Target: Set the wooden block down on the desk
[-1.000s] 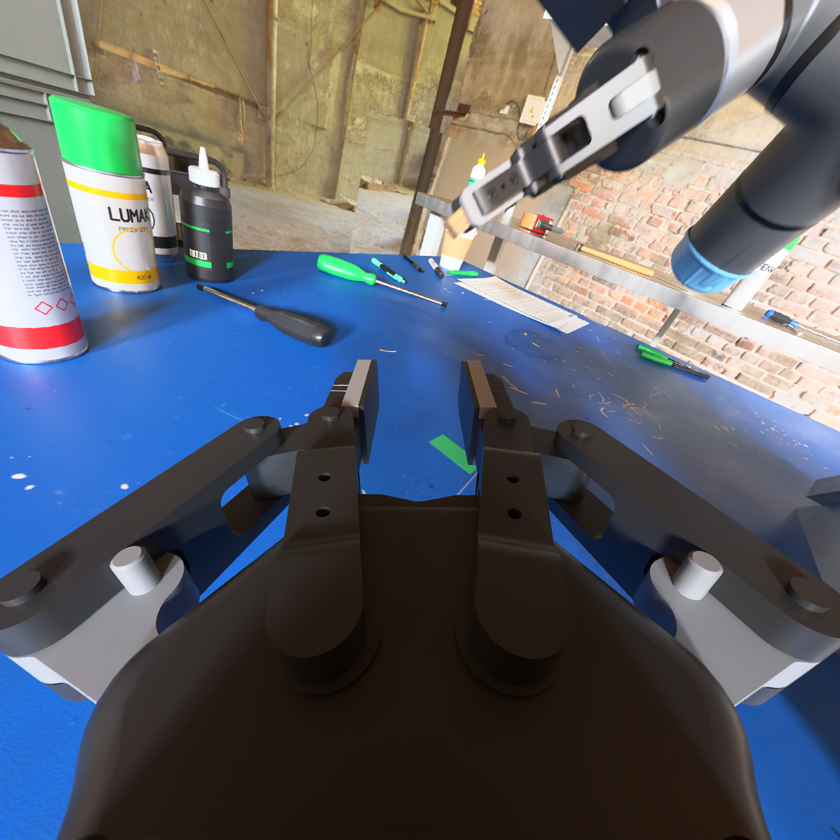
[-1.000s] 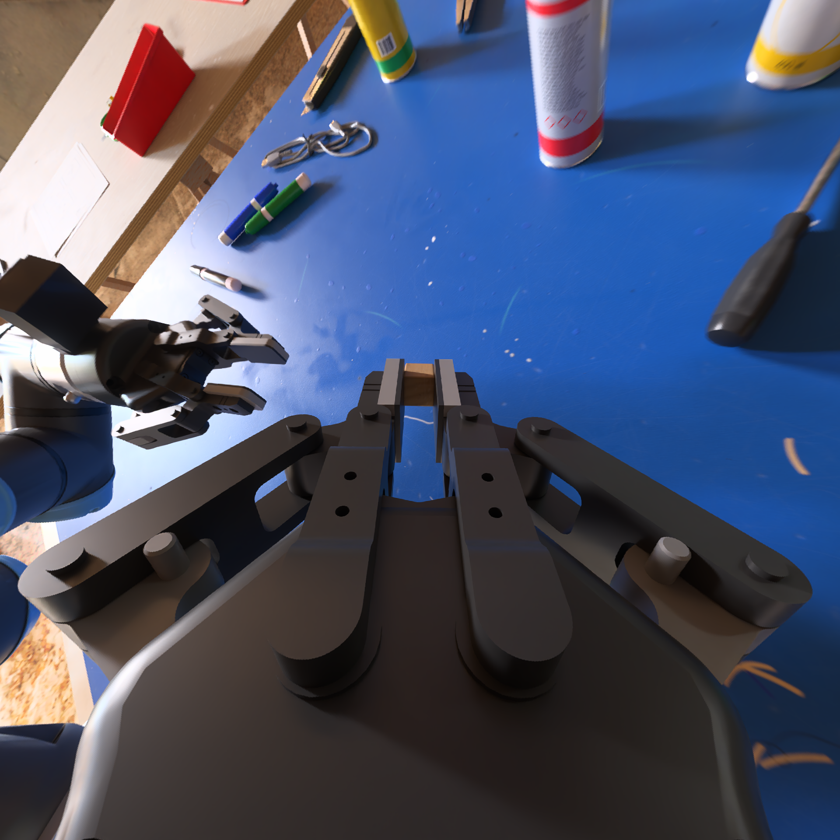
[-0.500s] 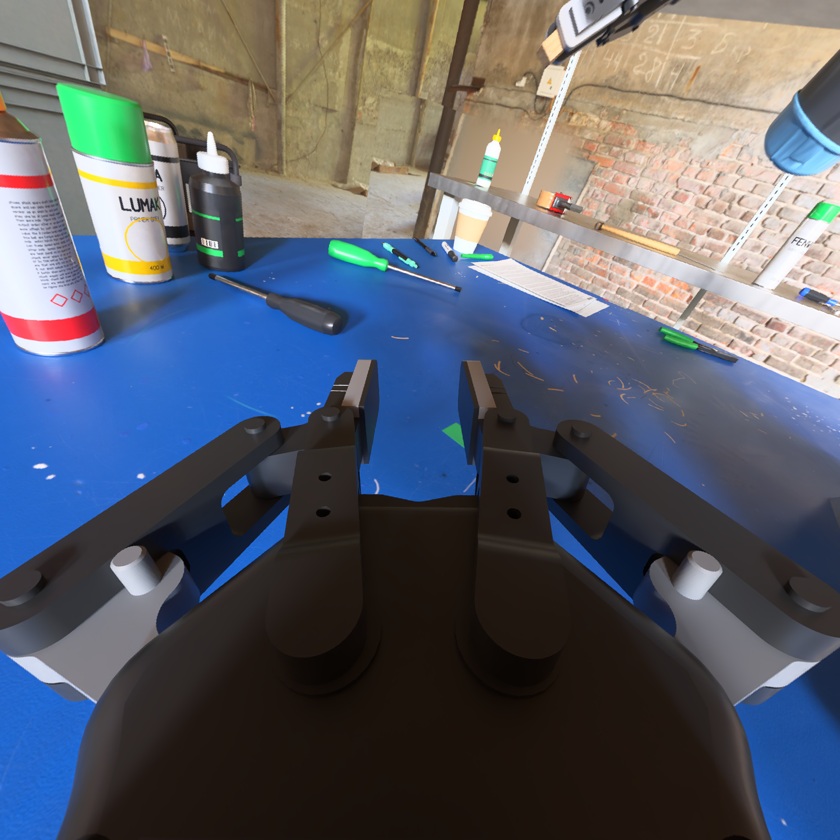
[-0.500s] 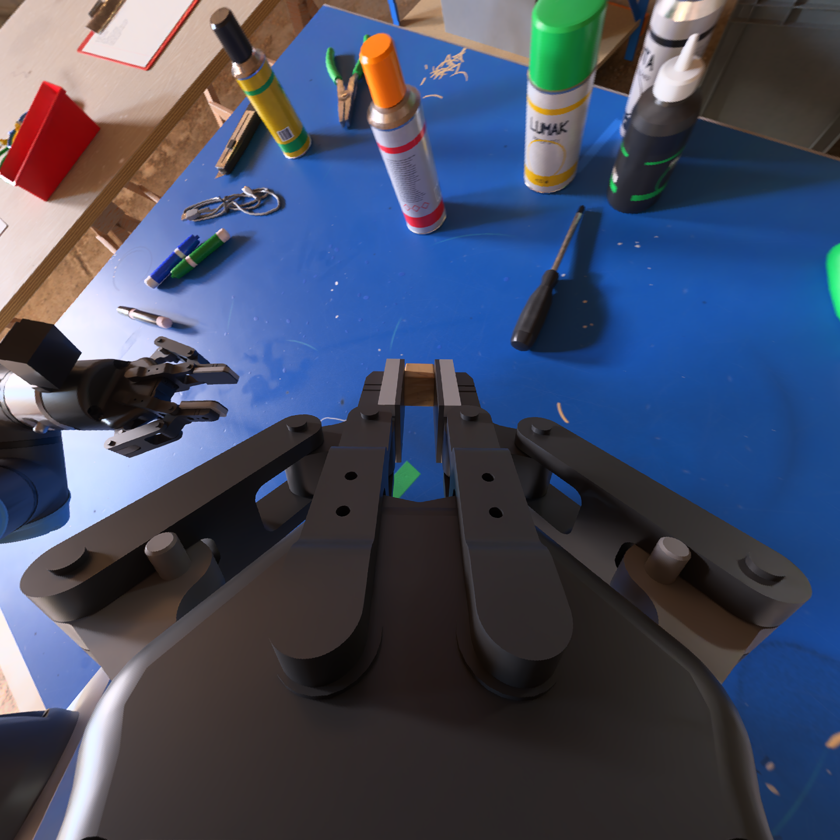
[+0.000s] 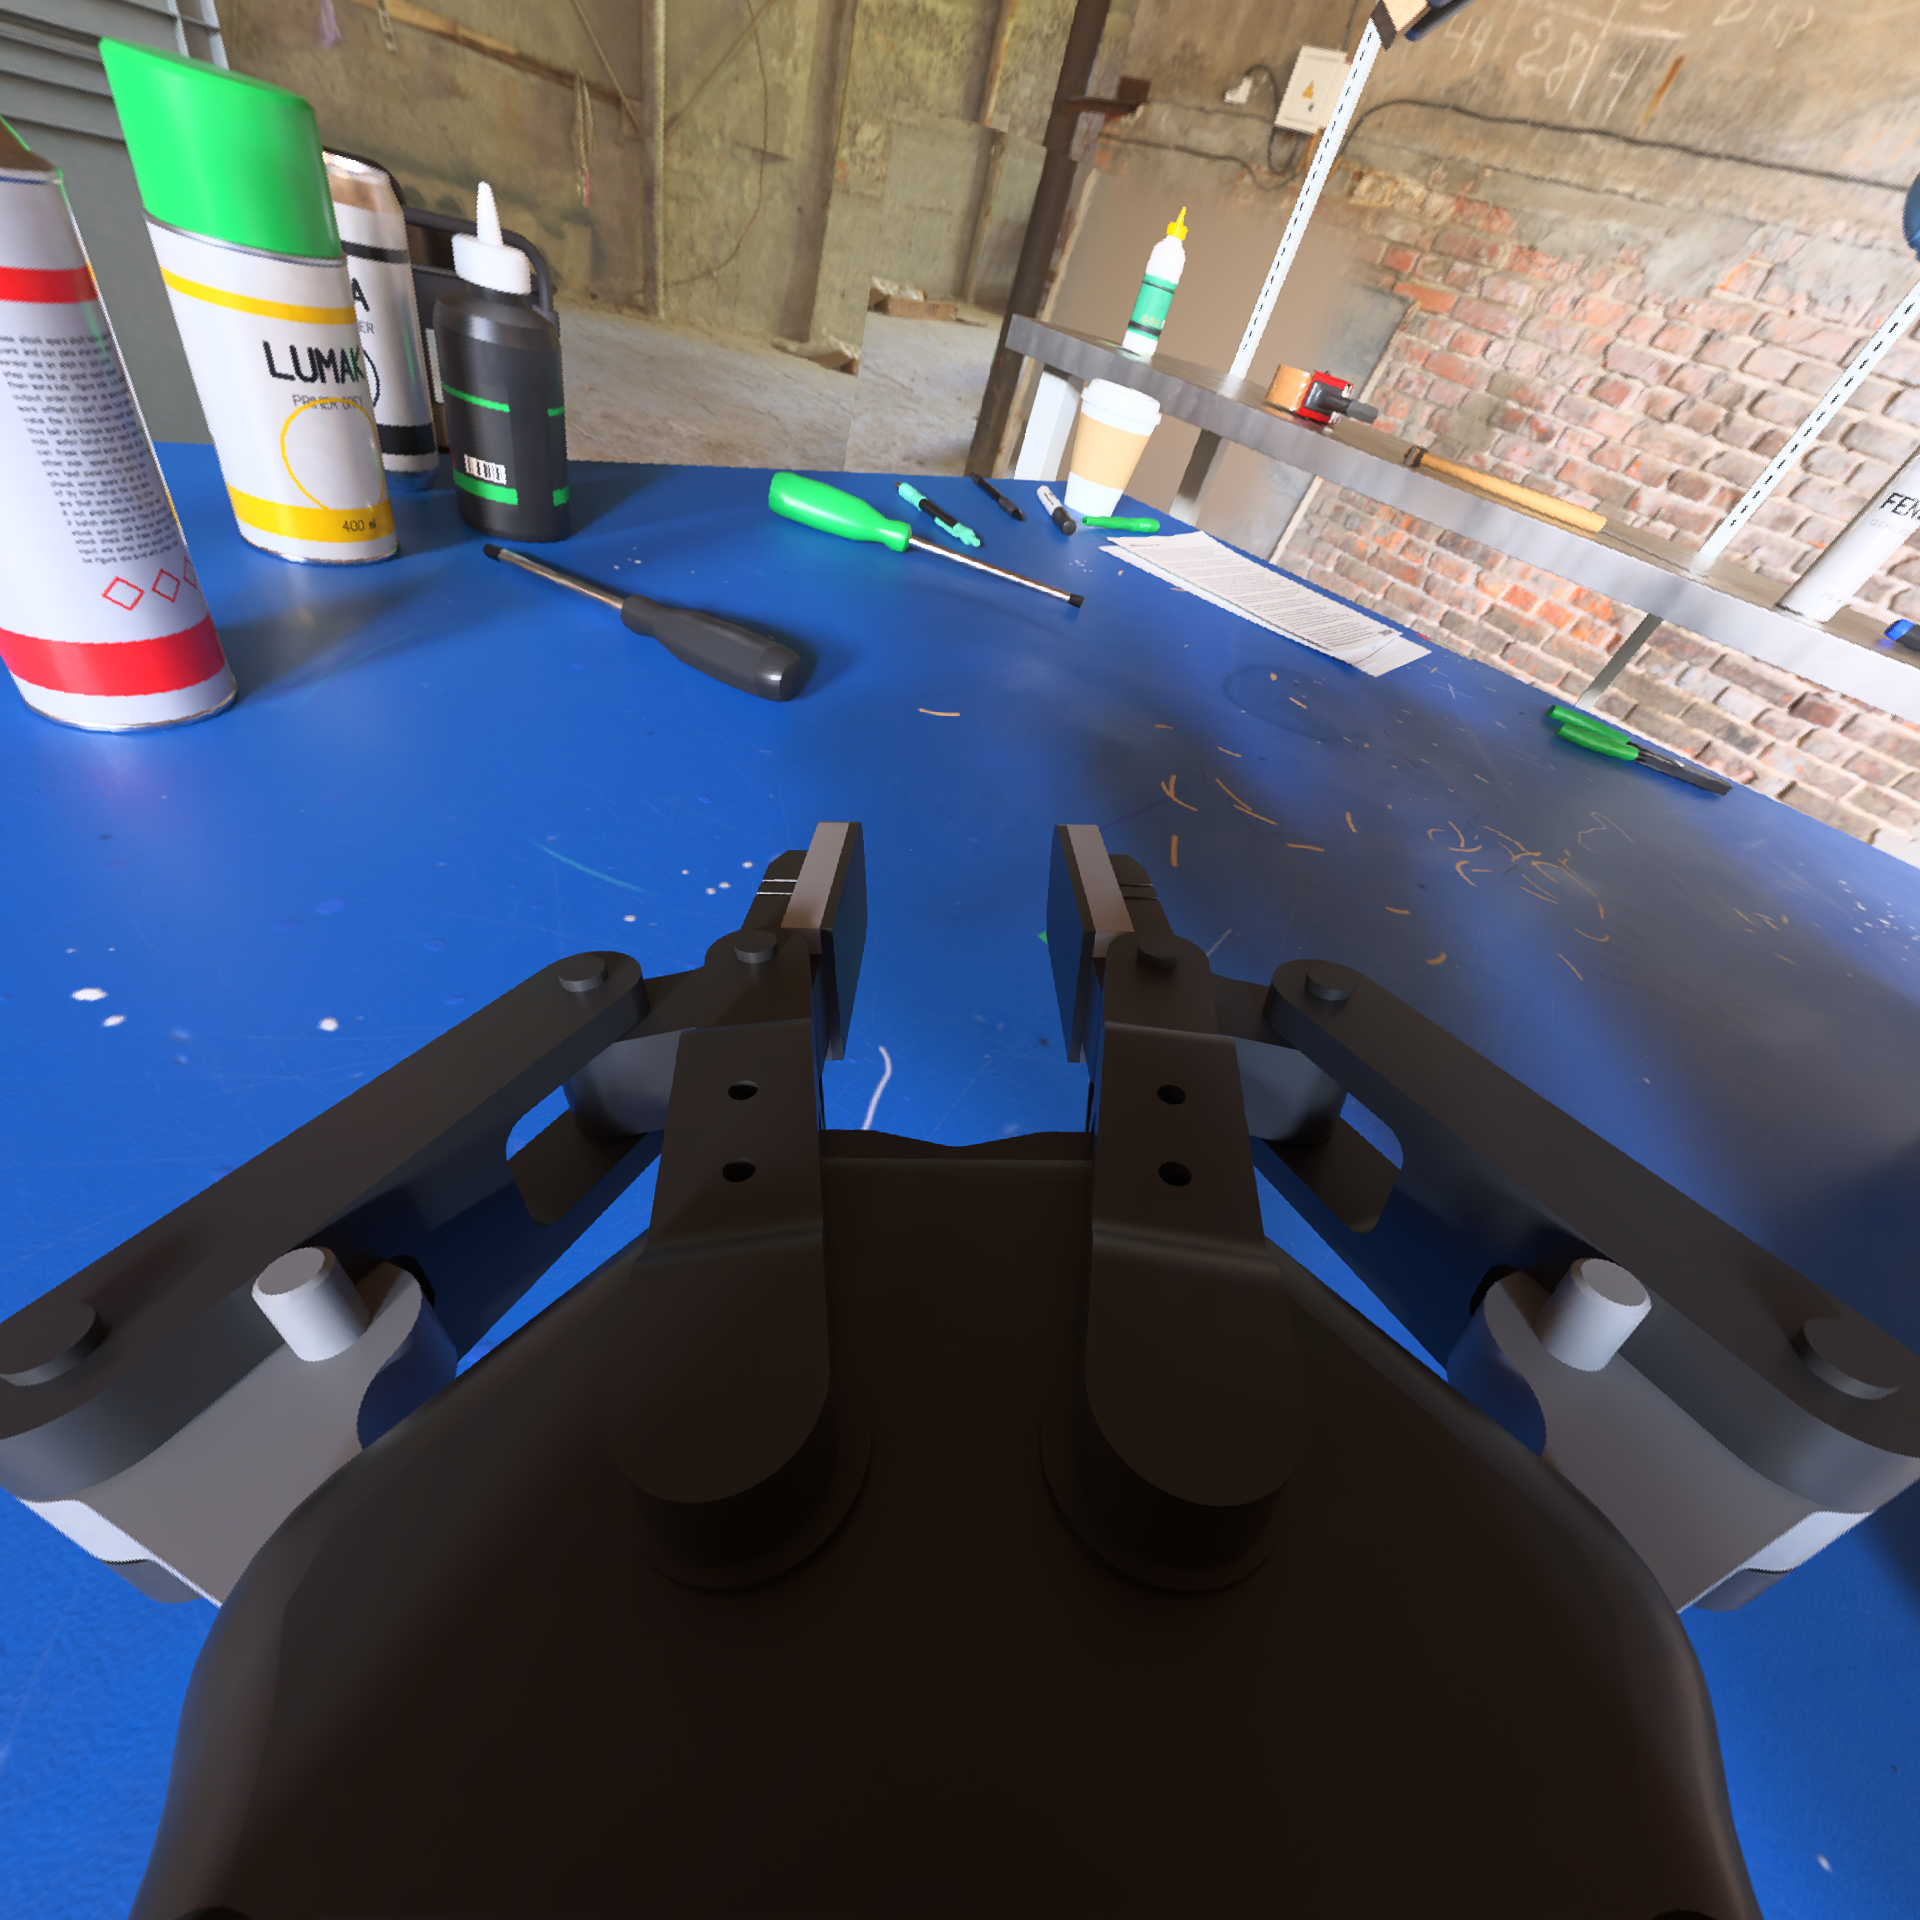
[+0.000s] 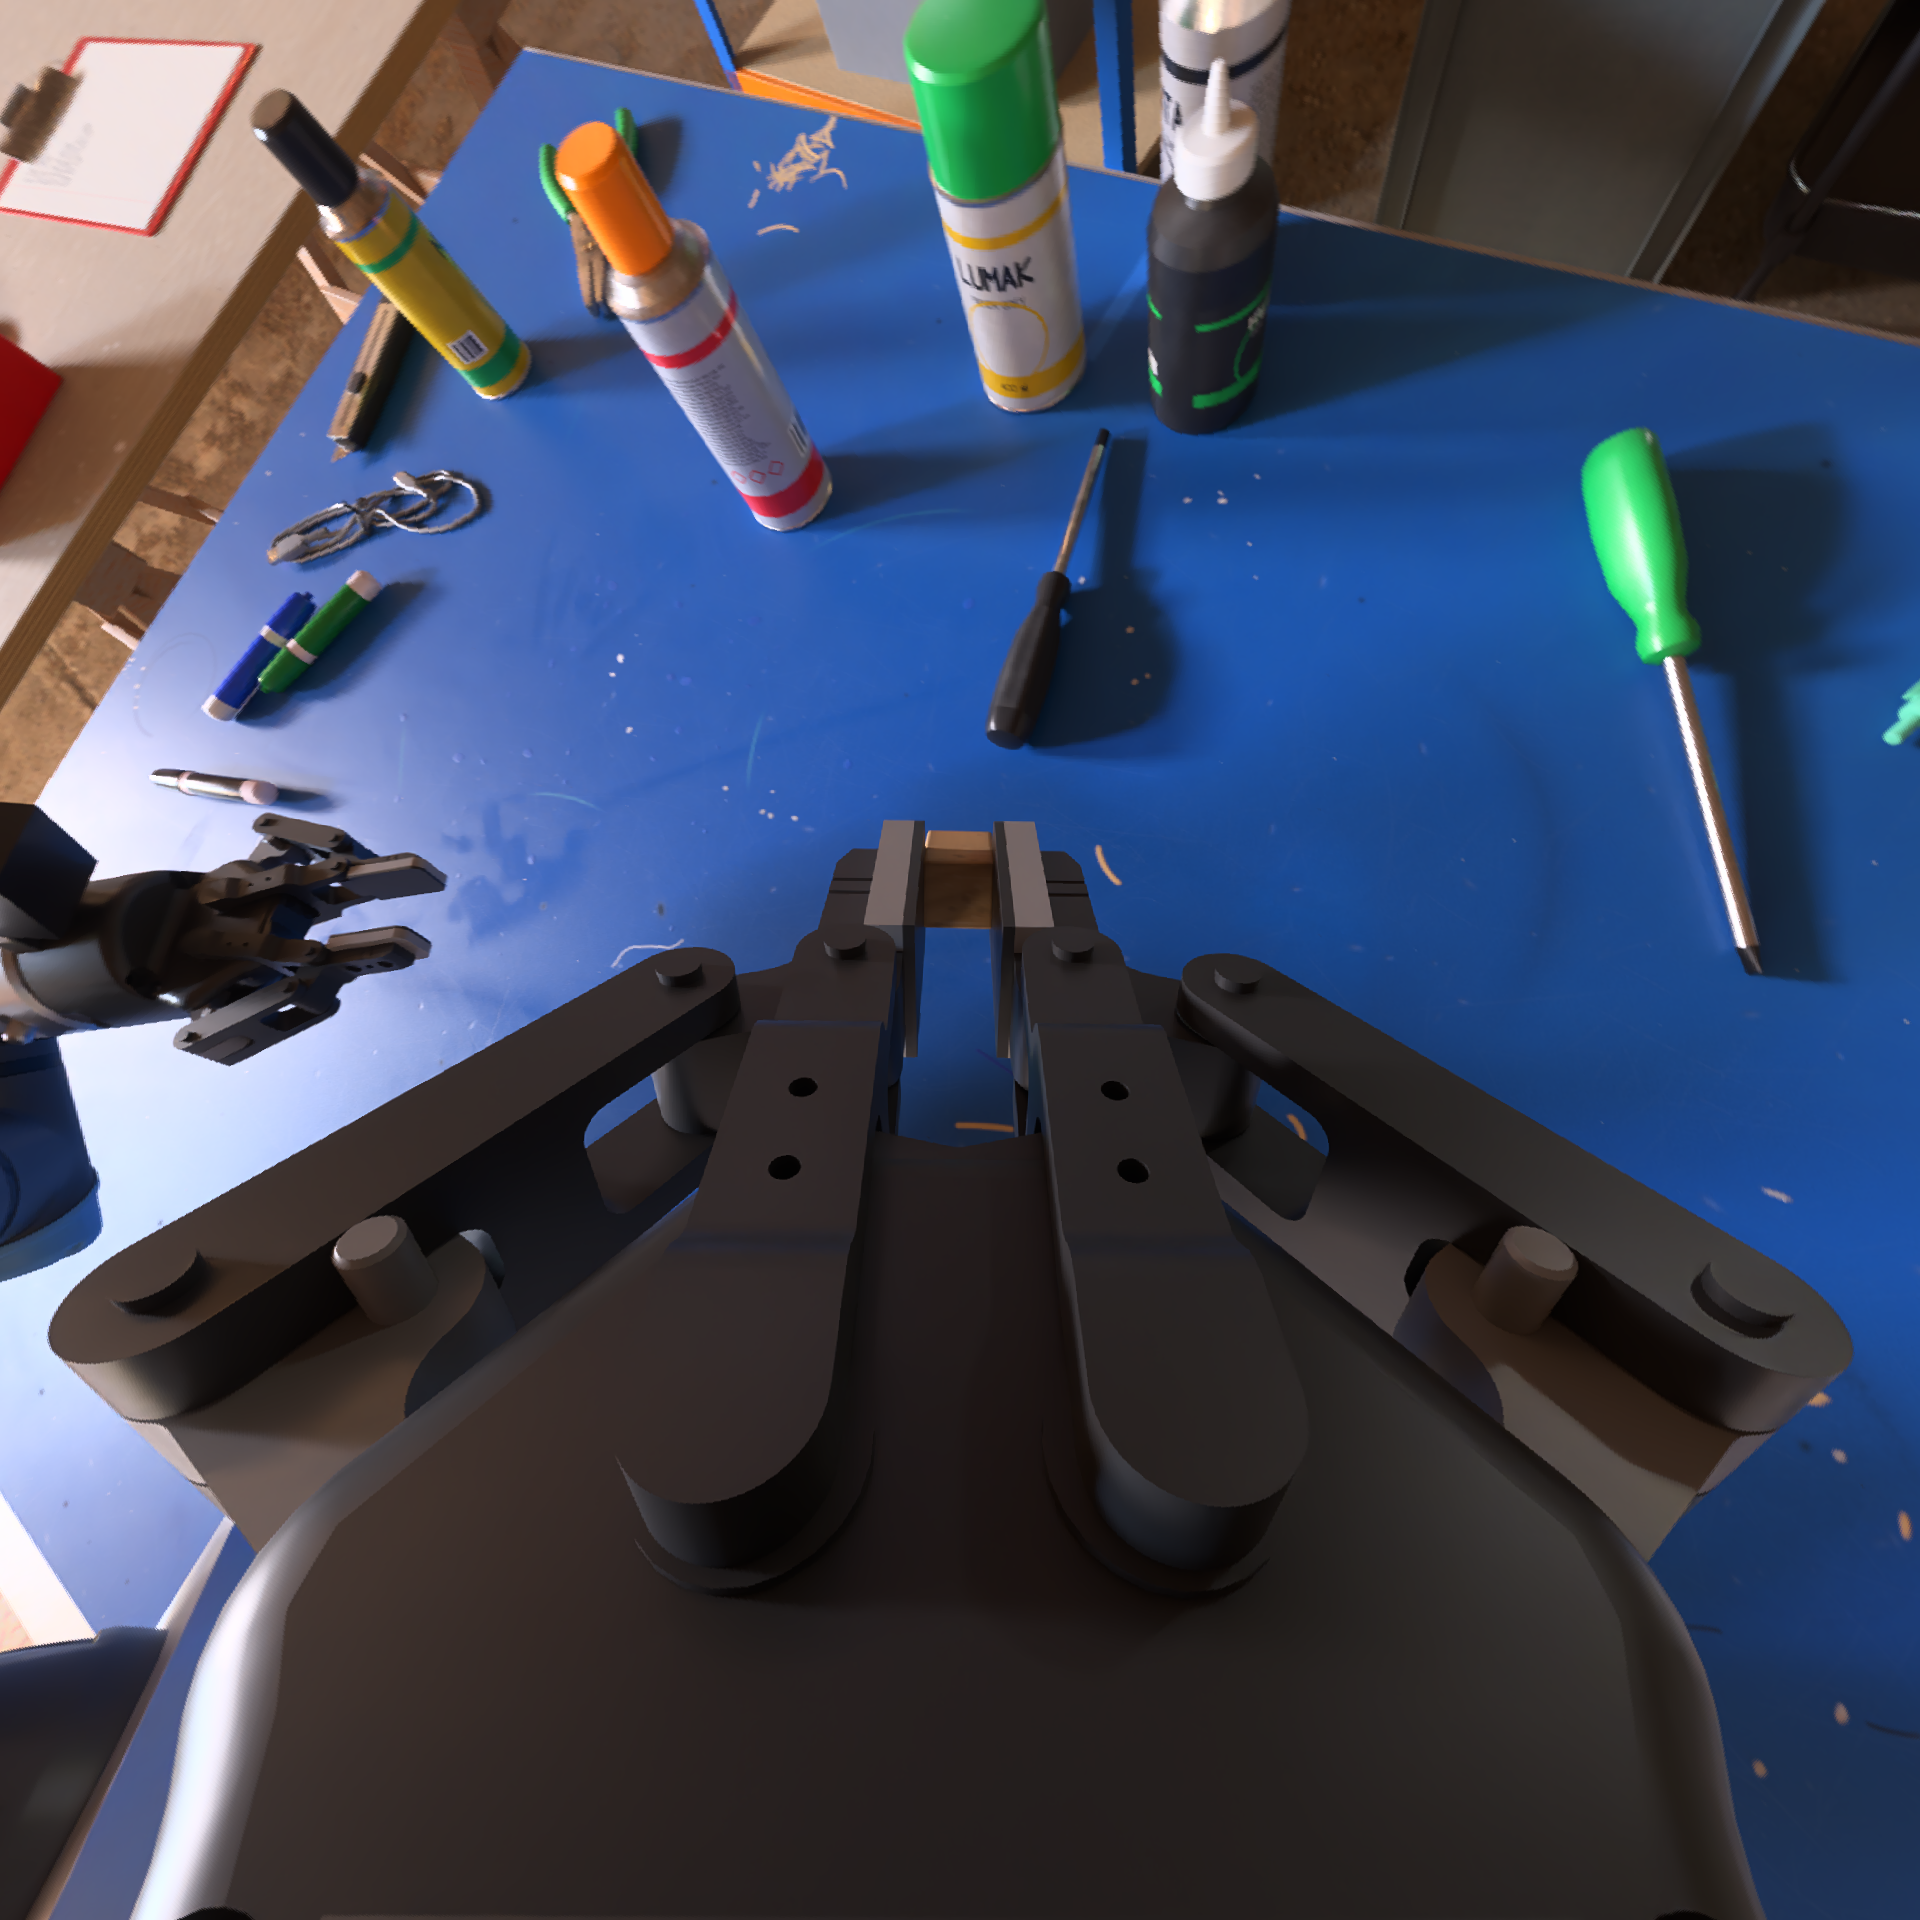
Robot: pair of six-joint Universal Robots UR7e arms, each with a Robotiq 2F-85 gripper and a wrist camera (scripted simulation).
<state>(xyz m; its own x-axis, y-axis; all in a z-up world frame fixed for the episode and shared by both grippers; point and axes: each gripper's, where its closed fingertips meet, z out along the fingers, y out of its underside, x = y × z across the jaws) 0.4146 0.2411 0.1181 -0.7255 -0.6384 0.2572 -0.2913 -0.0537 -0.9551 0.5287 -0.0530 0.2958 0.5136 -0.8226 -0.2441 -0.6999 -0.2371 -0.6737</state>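
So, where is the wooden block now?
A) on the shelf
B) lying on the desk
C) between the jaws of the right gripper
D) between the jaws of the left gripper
C: the block sits clamped in the right gripper, above the desk; the left gripper is open and empty.

A black screwdriver [image 6: 1042, 623] lies near a green-handled screwdriver [image 6: 1654, 613]. Behind them stand a green-capped spray can [image 6: 1003, 218], a black squeeze bottle [image 6: 1210, 275] and an orange-capped can [image 6: 691, 332]. Blue and green markers [image 6: 291, 644] lie beside what may be coiled cord [image 6: 379, 514].
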